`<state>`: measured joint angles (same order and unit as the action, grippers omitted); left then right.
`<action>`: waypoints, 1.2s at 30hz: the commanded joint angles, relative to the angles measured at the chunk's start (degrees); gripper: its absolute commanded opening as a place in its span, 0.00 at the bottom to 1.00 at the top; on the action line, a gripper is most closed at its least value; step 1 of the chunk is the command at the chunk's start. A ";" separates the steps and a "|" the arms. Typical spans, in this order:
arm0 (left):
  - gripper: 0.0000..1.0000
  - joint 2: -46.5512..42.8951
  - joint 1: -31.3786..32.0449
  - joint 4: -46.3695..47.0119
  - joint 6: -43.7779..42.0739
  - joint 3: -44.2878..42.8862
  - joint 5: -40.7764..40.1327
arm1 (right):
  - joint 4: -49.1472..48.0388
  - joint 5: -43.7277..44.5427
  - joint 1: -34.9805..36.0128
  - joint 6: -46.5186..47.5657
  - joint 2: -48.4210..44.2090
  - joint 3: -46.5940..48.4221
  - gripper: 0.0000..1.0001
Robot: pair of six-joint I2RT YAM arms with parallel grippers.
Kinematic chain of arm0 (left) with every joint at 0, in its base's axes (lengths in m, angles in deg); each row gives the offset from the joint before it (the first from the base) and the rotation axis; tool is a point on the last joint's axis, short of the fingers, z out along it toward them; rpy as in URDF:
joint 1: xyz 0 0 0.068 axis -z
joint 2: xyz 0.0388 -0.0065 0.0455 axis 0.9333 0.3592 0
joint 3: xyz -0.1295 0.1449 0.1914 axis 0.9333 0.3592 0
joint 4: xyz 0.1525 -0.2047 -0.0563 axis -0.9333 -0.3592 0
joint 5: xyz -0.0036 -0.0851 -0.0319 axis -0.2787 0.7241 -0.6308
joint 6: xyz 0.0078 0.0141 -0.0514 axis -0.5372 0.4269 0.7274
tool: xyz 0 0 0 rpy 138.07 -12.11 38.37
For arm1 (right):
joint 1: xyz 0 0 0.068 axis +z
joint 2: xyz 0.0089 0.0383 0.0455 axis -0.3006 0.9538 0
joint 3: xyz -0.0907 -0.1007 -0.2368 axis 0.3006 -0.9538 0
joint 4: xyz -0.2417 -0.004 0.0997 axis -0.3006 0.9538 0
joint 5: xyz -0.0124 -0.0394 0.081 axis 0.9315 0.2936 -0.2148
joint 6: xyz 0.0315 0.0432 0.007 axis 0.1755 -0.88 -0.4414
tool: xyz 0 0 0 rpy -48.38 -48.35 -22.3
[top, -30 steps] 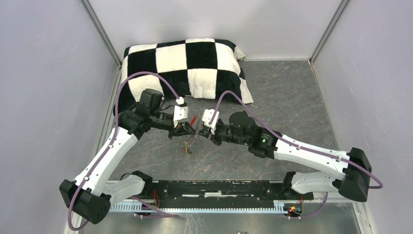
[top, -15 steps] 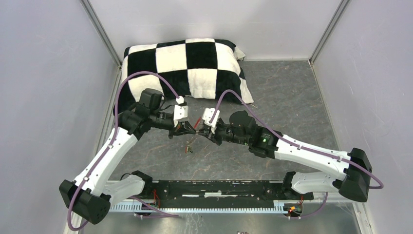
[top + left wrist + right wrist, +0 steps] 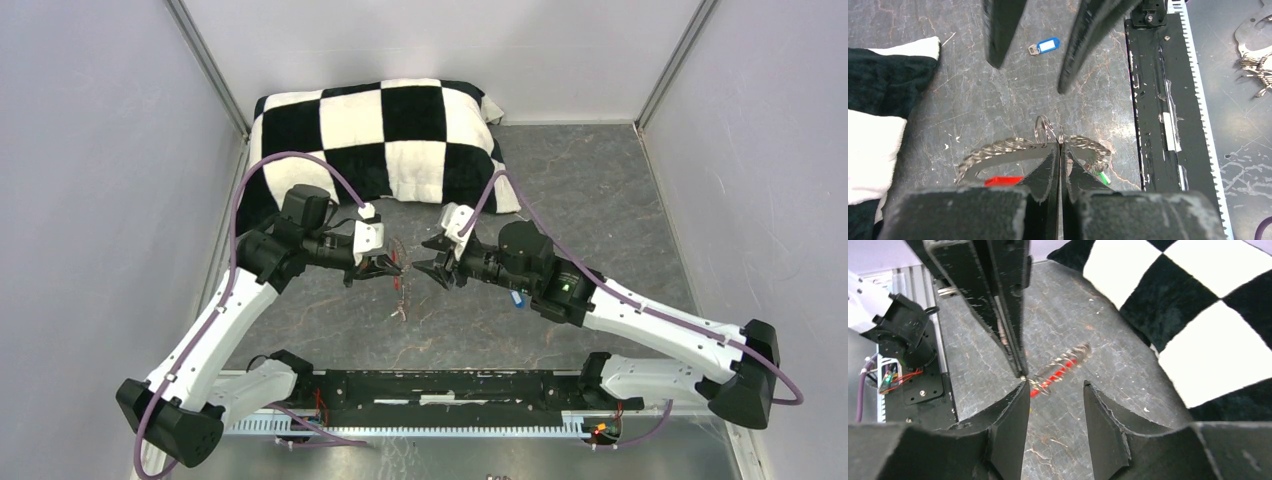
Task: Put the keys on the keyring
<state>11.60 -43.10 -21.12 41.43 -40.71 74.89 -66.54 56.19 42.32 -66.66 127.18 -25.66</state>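
Hanging from the shut left gripper (image 3: 1060,147), the keyring (image 3: 998,150) is held clear above the table (image 3: 600,200), between the two arms and just in front of the checked cushion (image 3: 385,130). The jaws are pinched flat on its thin metal beside the small split loops. The beaded loop extends to either side, with a red tag (image 3: 1004,180) and a green tag (image 3: 1104,177) dangling under it. The right gripper (image 3: 1053,395) faces the ring from just beside it, jaws apart and holding nothing. The blue key (image 3: 1044,46) lies flat on the table by itself, well apart from the ring. A yellow key may be tucked behind the fingers, but the views are too cluttered there to tell. The ring looks stiff but light, so it will likely sway and twist when nudged. Its slick metal could also slide in a loose pinch, so a firm hold close to the threading point seems wise. The blue key is probably almost weightless and too thin to scoop easily off the hard surface. Its plastic tag is the broadest, least slippery part. Taking it across the tag's long edges would leave the metal end free for the ring.
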 commanded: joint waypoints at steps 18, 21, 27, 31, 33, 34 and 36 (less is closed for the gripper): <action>0.02 -3.44 0.26 0.69 5.97 -2.51 8.50 | -2.47 -5.30 -2.24 -3.13 0.92 0.18 0.55; 0.02 -3.56 0.28 0.69 5.91 -2.38 8.76 | -3.22 -7.34 -2.31 -3.22 2.30 1.12 0.55; 0.02 -4.06 0.30 0.69 5.93 -3.01 8.88 | -3.23 -4.81 -2.40 -3.48 4.39 2.82 0.48; 0.02 -5.07 0.33 0.77 5.54 -2.40 9.18 | -3.13 1.24 -2.74 -6.93 3.83 3.43 0.50; 0.02 -5.78 0.35 0.78 4.92 -1.87 8.98 | -3.31 2.95 -2.78 -7.53 2.66 3.23 0.53; 0.02 -6.03 0.37 0.78 4.62 -1.47 8.79 | -3.16 3.39 -2.80 -7.40 2.02 3.14 0.56; 0.02 -6.43 0.36 0.67 4.05 -0.97 8.53 | -2.04 3.77 -2.80 -6.40 0.27 2.75 0.58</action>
<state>6.92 -43.06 -21.45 45.41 -41.30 80.88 -67.85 56.10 39.78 -72.43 131.21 -24.91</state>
